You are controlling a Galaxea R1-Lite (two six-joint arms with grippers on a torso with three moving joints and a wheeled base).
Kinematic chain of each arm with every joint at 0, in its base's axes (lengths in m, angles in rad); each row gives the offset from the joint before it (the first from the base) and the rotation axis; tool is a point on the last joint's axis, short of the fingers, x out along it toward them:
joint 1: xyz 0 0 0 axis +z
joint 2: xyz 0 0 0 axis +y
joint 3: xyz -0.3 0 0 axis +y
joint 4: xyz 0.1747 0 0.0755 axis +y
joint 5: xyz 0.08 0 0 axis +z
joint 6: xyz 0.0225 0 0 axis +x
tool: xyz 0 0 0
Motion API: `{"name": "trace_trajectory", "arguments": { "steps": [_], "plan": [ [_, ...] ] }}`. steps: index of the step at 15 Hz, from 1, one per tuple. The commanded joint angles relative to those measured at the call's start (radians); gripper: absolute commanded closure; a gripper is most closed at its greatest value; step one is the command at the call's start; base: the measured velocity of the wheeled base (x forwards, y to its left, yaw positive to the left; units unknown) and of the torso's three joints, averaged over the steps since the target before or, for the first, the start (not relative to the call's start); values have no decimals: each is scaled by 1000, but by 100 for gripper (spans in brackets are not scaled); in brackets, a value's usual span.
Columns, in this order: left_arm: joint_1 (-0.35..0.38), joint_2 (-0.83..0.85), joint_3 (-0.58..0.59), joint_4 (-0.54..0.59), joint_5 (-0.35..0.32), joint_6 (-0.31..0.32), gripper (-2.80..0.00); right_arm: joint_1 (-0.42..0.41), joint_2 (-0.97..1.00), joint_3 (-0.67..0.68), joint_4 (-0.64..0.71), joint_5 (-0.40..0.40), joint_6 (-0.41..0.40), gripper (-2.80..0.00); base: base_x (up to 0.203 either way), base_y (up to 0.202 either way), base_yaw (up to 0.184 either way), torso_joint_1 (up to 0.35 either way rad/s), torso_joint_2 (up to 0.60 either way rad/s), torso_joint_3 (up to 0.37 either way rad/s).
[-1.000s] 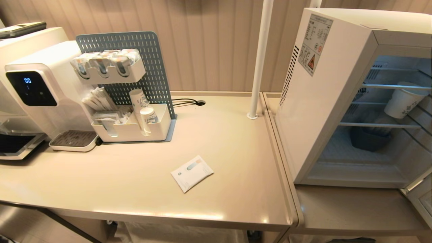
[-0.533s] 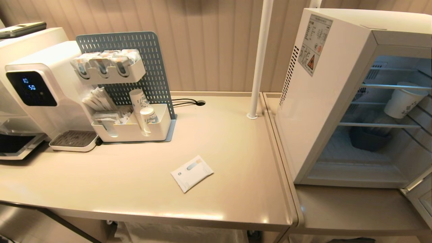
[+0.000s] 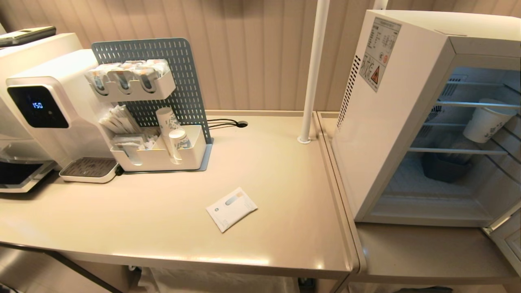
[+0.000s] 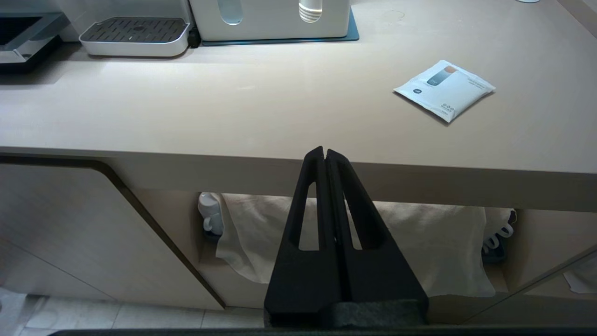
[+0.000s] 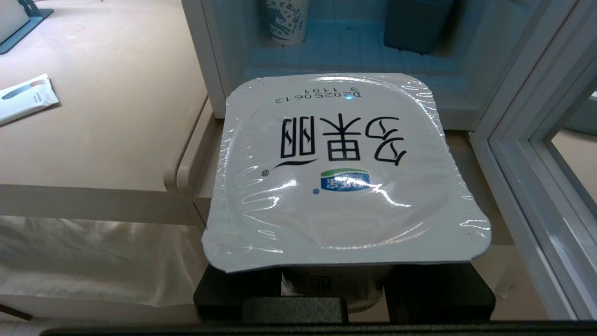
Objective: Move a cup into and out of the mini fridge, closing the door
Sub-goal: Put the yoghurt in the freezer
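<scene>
The cup (image 5: pixel 345 168), white with a square printed foil lid, sits between the black fingers of my right gripper (image 5: pixel 336 298), which is shut on its body; the lid hides the fingertips. It hangs just outside the mini fridge (image 3: pixel 390 122), facing the lit open interior (image 5: pixel 354 46). The door (image 5: pixel 536 140) stands swung open on the right, and only its lower corner (image 3: pixel 508 240) shows in the head view. My left gripper (image 4: pixel 325 156) is shut and empty, parked low before the table's front edge. Neither arm shows in the head view.
A patterned paper cup (image 3: pixel 486 120) rests on a wire shelf and a blue tub (image 3: pixel 445 167) below it. On the table (image 3: pixel 163 228) lie a white packet (image 3: pixel 231 208), a water dispenser (image 3: pixel 44 106) and a pegboard organiser (image 3: pixel 163 101). A white pole (image 3: pixel 313 69) stands beside the fridge.
Only the digits on the dispenser's display differ. Nothing else in the head view has moved.
</scene>
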Motion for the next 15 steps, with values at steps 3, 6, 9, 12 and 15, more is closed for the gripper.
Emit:
{"name": "trace_trajectory", "arguments": {
  "steps": [3, 6, 9, 12, 15],
  "plan": [
    [0, 2, 0, 0, 1, 0, 0, 0, 3, -1, 1, 0, 4, 0, 0, 0, 0, 0, 0, 0],
    [0, 2, 0, 0, 1, 2, 0, 0, 3, -1, 1, 0, 4, 0, -25, 0, 0, 2, 1, 1],
    [0, 2, 0, 0, 1, 2, 0, 0, 3, -1, 1, -1, 6, 0, -174, 0, 2, 8, 3, 6],
    [0, 2, 0, 0, 1, 2, 0, 0, 3, -1, 1, 0, 6, 0, -196, 0, 2, 1, 3, 4],
    [0, 2, 0, 0, 1, 2, 0, 0, 3, -1, 1, -1, 6, 0, -192, 0, 0, 5, 2, 3]
  ]
}}
